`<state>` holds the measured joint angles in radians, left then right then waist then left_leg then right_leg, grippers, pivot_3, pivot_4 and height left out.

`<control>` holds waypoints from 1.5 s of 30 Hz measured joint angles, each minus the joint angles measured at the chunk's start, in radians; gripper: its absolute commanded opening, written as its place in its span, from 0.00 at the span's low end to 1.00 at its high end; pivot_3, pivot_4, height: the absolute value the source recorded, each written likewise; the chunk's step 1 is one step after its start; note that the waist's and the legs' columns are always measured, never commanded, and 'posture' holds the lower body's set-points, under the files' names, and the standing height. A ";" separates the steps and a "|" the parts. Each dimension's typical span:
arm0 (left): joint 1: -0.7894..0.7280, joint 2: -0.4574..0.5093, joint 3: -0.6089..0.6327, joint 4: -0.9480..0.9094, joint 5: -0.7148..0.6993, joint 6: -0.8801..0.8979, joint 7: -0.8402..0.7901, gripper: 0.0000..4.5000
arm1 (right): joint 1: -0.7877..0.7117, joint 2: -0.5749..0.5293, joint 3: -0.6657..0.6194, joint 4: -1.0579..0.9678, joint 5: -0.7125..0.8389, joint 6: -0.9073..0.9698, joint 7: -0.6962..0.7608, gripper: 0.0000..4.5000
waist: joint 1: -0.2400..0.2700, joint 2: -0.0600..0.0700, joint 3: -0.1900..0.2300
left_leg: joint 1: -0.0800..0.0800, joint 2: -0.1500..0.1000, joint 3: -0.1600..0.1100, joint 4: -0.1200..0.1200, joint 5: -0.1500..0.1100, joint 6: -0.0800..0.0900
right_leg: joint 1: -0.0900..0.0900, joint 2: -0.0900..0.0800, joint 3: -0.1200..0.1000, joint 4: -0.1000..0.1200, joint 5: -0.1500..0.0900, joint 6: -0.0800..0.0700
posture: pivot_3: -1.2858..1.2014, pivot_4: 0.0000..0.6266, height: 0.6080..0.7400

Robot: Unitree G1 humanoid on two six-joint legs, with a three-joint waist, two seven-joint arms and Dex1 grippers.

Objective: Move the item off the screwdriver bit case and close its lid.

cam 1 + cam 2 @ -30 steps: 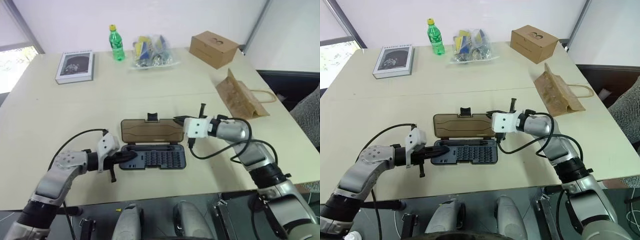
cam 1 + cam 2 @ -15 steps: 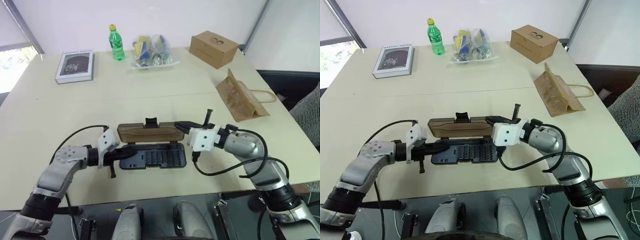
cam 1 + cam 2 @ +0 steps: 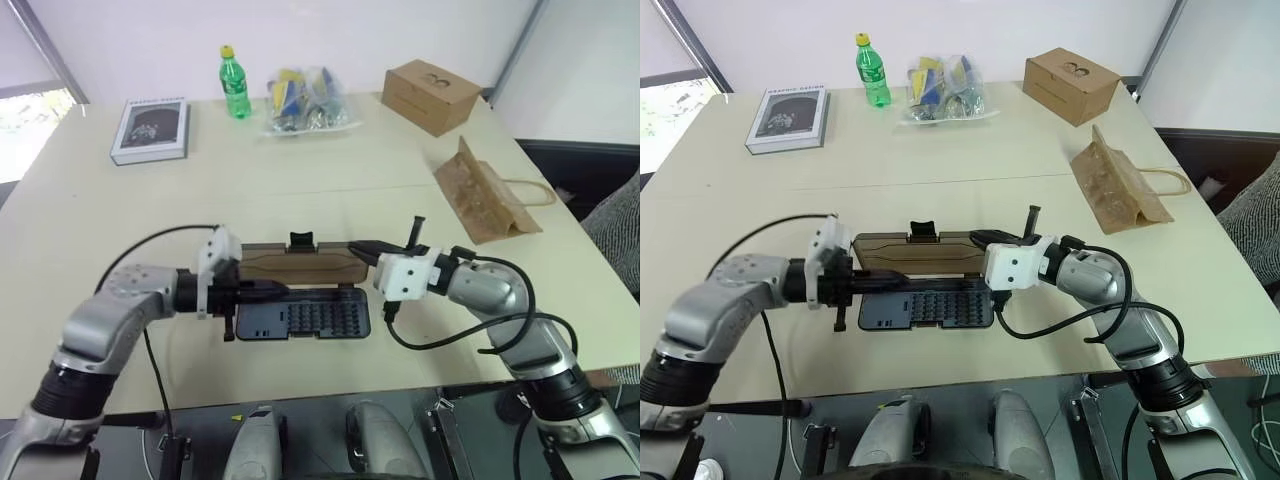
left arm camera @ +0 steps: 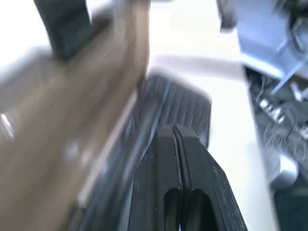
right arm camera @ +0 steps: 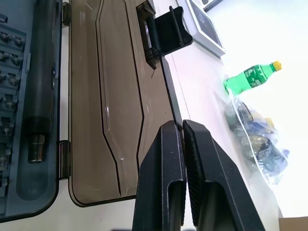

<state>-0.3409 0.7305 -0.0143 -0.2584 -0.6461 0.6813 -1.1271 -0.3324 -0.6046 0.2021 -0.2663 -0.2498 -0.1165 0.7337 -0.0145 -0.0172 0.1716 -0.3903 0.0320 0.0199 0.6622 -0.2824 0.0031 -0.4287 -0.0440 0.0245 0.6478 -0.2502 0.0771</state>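
Note:
The screwdriver bit case (image 3: 312,320) lies open near the table's front edge, with rows of bits in its dark tray. Its smoky-brown lid (image 3: 300,266) stands tilted up off the table, latch tab (image 3: 301,241) on top. My right gripper (image 3: 353,248) is shut, its tips against the lid's far right edge (image 5: 168,91). My left gripper (image 3: 270,291) is shut too, reaching in from the case's left end between the lid and the tray (image 4: 187,103). The item, a brown paper bag (image 3: 485,195), lies on the table to the right, well apart from the case.
Along the table's far side stand a grey book (image 3: 150,130), a green bottle (image 3: 232,85), a clear bag of packets (image 3: 305,100) and a brown cardboard box (image 3: 430,95). Bare tabletop lies left of the case and between it and the far row.
The lid has swung up from lying flat on the table to a tilted stand. My left gripper has risen off the tray's left end toward the lid. My right gripper drew back a little.

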 measured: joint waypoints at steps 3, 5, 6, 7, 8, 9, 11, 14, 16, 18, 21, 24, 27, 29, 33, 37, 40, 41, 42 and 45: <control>-0.067 -0.012 0.043 -0.004 -0.084 0.079 0.030 0.00 | 0.000 -0.003 0.001 0.015 0.000 -0.010 0.001 0.02 | 0.000 0.000 0.000 | 0.000 0.000 0.000 0.000 0.000 0.000 | 0.000 0.000 0.000 0.000 0.000 0.000 | 0.52 0.24 1.00; -0.132 -0.042 0.084 0.018 -0.133 0.118 0.071 0.00 | 0.000 -0.004 0.001 0.019 0.000 -0.020 0.001 0.02 | 0.000 0.000 0.000 | 0.000 0.000 0.000 0.000 0.000 0.000 | 0.000 0.000 0.000 0.000 0.001 0.001 | 0.52 0.24 1.00; -0.166 -0.053 0.107 0.033 -0.154 0.130 0.094 0.00 | -0.001 -0.004 0.003 0.020 0.000 -0.023 0.001 0.02 | 0.000 -0.001 0.000 | 0.000 0.000 0.000 0.001 0.000 0.000 | 0.000 0.000 0.000 0.000 0.001 0.001 | 0.52 0.24 1.00; -0.195 -0.062 0.131 0.052 -0.173 0.143 0.114 0.00 | -0.001 -0.004 0.004 0.020 0.000 -0.026 0.001 0.02 | 0.000 -0.001 0.000 | 0.000 0.000 0.000 0.001 0.000 0.000 | 0.000 0.000 0.000 0.000 0.001 0.001 | 0.52 0.24 1.00; -0.220 -0.068 0.153 0.071 -0.187 0.155 0.134 0.00 | 0.000 -0.004 0.006 0.021 0.000 -0.029 0.001 0.02 | -0.002 -0.001 0.000 | 0.000 0.000 0.000 0.001 0.000 0.000 | 0.000 0.000 0.000 0.000 0.001 0.001 | 0.52 0.24 1.00; -0.243 -0.074 0.171 0.096 -0.200 0.165 0.156 0.00 | 0.000 -0.005 0.006 0.024 0.000 -0.032 0.001 0.02 | -0.004 -0.001 0.000 | 0.000 0.000 0.000 0.001 0.000 0.000 | 0.000 0.001 0.000 0.000 0.001 0.001 | 0.52 0.24 1.00; -0.304 -0.103 0.212 0.184 -0.208 0.167 0.213 0.00 | -0.001 -0.005 0.008 0.032 0.000 -0.037 0.001 0.02 | -0.001 -0.001 0.000 | 0.000 0.000 -0.001 0.001 0.000 0.000 | 0.000 0.001 0.000 0.000 0.001 0.001 | 0.52 0.24 1.00; -0.356 -0.094 0.240 0.303 -0.162 0.134 0.271 0.00 | -0.001 -0.005 0.009 0.035 0.000 -0.041 0.001 0.02 | -0.005 -0.001 0.000 | 0.000 0.000 -0.001 0.001 0.000 0.000 | 0.000 0.001 0.000 0.000 0.001 0.002 | 0.52 0.24 1.00; -0.337 -0.063 0.212 0.365 -0.074 0.061 0.272 0.00 | -0.001 -0.005 0.010 0.035 0.000 -0.044 0.002 0.02 | -0.006 -0.001 0.000 | 0.000 0.000 -0.001 0.000 0.000 0.000 | 0.000 0.001 0.000 0.000 0.001 0.001 | 0.52 0.24 1.00; -0.287 -0.039 0.160 0.421 0.030 -0.021 0.254 0.00 | -0.001 -0.005 0.010 0.035 0.000 -0.045 0.002 0.02 | -0.004 -0.001 0.000 | 0.000 0.000 -0.001 0.000 0.000 0.000 | 0.000 0.001 0.000 0.000 0.001 0.001 | 0.52 0.24 1.00; -0.193 -0.006 0.052 0.456 0.167 -0.157 0.189 0.00 | -0.004 -0.005 0.010 0.035 0.000 -0.046 0.002 0.02 | -0.001 -0.001 0.000 | 0.000 0.000 0.000 0.000 0.000 0.000 | 0.000 0.000 0.000 0.000 0.001 0.001 | 0.52 0.24 1.00; -0.129 -0.002 -0.031 0.491 0.262 -0.269 0.126 0.00 | -0.006 -0.005 0.010 0.036 -0.001 -0.046 0.003 0.02 | 0.002 -0.001 0.001 | 0.000 0.000 0.000 0.000 0.000 0.000 | 0.000 0.000 0.000 0.000 -0.001 -0.001 | 0.52 0.24 1.00; -0.119 -0.002 -0.051 0.522 0.309 -0.342 0.081 0.00 | -0.011 -0.005 0.013 0.037 -0.001 -0.048 0.007 0.02 | 0.003 -0.001 0.001 | 0.000 0.000 0.000 0.001 0.000 0.000 | 0.000 0.000 0.000 0.000 -0.001 -0.002 | 0.52 0.24 1.00; -0.118 -0.002 -0.052 0.535 0.327 -0.370 0.058 0.00 | -0.013 -0.005 0.017 0.037 -0.001 -0.050 0.008 0.02 | 0.003 -0.001 0.001 | 0.000 0.000 0.000 0.001 0.000 0.000 | 0.000 0.000 0.000 0.000 0.000 0.000 | 0.52 0.24 1.00; -0.118 -0.007 -0.052 0.544 0.341 -0.391 0.027 0.00 | -0.015 -0.005 0.018 0.037 -0.002 -0.063 0.008 0.02 | 0.000 -0.001 0.001 | 0.000 0.000 0.000 0.001 0.000 0.000 | 0.000 0.000 0.000 0.000 0.001 0.001 | 0.52 0.24 1.00; -0.119 -0.016 -0.050 0.550 0.341 -0.390 0.012 0.00 | -0.011 -0.005 0.021 0.037 -0.013 -0.085 0.001 0.02 | 0.001 -0.001 0.001 | 0.000 0.000 0.000 0.001 0.000 0.000 | 0.000 0.000 0.000 0.000 0.001 0.001 | 0.52 0.24 1.00; -0.126 -0.024 -0.045 0.548 0.335 -0.381 -0.001 0.00 | -0.008 -0.005 0.024 0.037 -0.020 -0.089 -0.001 0.02 | 0.001 -0.001 0.001 | 0.000 0.000 0.000 0.001 0.000 0.000 | 0.000 0.000 0.000 0.000 0.001 0.001 | 0.52 0.24 1.00; -0.128 -0.026 -0.041 0.543 0.326 -0.375 -0.005 0.00 | -0.008 -0.005 0.024 0.037 -0.021 -0.090 -0.001 0.02 | 0.001 -0.001 0.001 | 0.000 0.000 0.000 0.001 0.000 0.000 | 0.000 0.000 0.000 0.000 0.001 0.001 | 0.52 0.24 1.00; -0.133 -0.032 -0.035 0.537 0.316 -0.363 -0.008 0.00 | -0.008 -0.005 0.024 0.037 -0.021 -0.090 -0.001 0.02 | 0.001 -0.001 0.001 | 0.000 0.000 0.000 0.001 0.000 0.000 | 0.000 0.000 0.000 0.000 0.001 0.001 | 0.52 0.24 1.00; -0.147 -0.038 -0.028 0.517 0.297 -0.341 -0.014 0.00 | -0.008 -0.005 0.025 0.038 -0.022 -0.090 -0.001 0.02 | 0.000 -0.001 0.001 | 0.000 0.000 0.000 0.001 0.000 0.000 | 0.000 0.000 0.000 0.000 0.001 0.001 | 0.52 0.24 1.00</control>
<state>-0.4879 0.6925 -0.0418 0.2587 -0.3495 0.3407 -1.1409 -0.3404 -0.6092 0.2273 -0.2282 -0.2714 -0.2064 0.7324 -0.0141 -0.0182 0.1722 -0.3907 0.0318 0.0200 0.6628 -0.2823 0.0030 -0.4287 -0.0439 0.0243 0.6482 -0.2494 0.0785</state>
